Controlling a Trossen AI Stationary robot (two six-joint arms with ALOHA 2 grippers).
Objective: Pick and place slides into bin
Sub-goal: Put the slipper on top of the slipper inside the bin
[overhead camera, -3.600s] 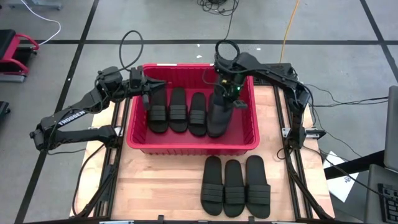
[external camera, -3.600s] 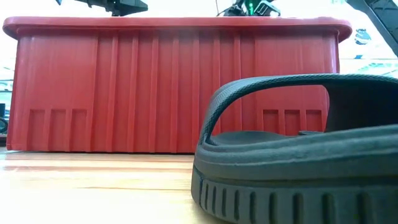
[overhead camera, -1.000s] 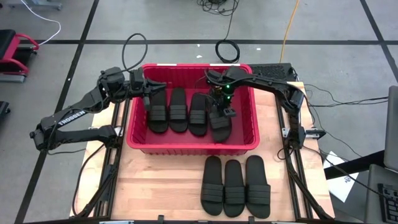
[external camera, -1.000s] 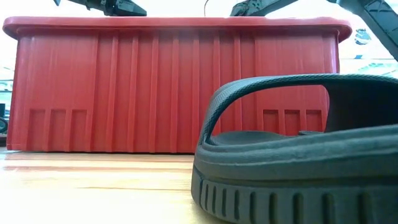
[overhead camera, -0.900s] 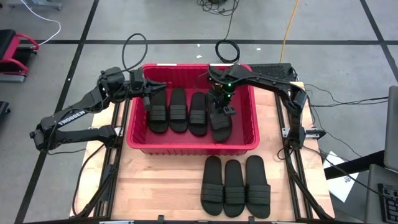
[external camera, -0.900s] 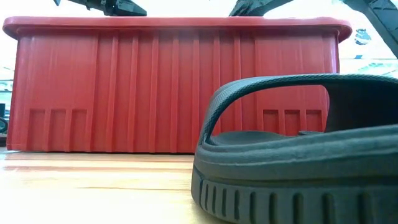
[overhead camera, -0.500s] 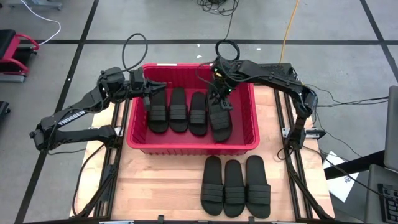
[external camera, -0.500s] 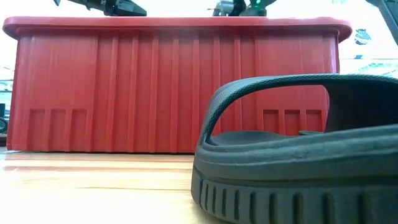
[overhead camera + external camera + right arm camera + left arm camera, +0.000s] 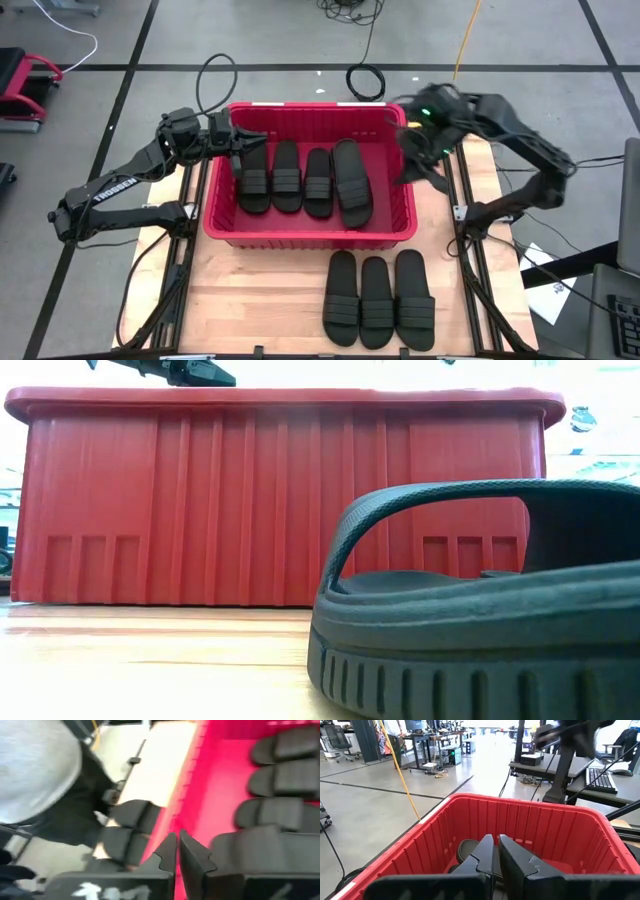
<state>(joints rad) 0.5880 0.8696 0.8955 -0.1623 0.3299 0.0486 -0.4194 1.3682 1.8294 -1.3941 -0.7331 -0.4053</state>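
- The table (image 9: 270, 290) carries everything: the bin (image 9: 220, 225) sits across its far half, and a row of three slides (image 9: 379, 298) lies on the near half, close up to the bin's front wall.
- The bin holds four slides (image 9: 300, 178) side by side toward its left and middle — bare red floor shows only along its right wall, so I judge that strip to be the room for the next one.
- The right pincer (image 9: 432, 172) is clenched and empty, over the bin's right rim; the step in hand looks like the trip to the row on the table.
- To do it well: clear the thick rim fully before dropping toward the table, then open wide over the strap of an outer slide — the three lie touching, so the middle one offers little finger room.
- The table's right edge runs well clear of the row's right slide; a small push sideways won't send it off.
- The left pincer (image 9: 492, 857) is clenched on nothing, waiting above the bin's far-left corner, just over the leftmost slide (image 9: 252, 178) — clear of the right arm's path.
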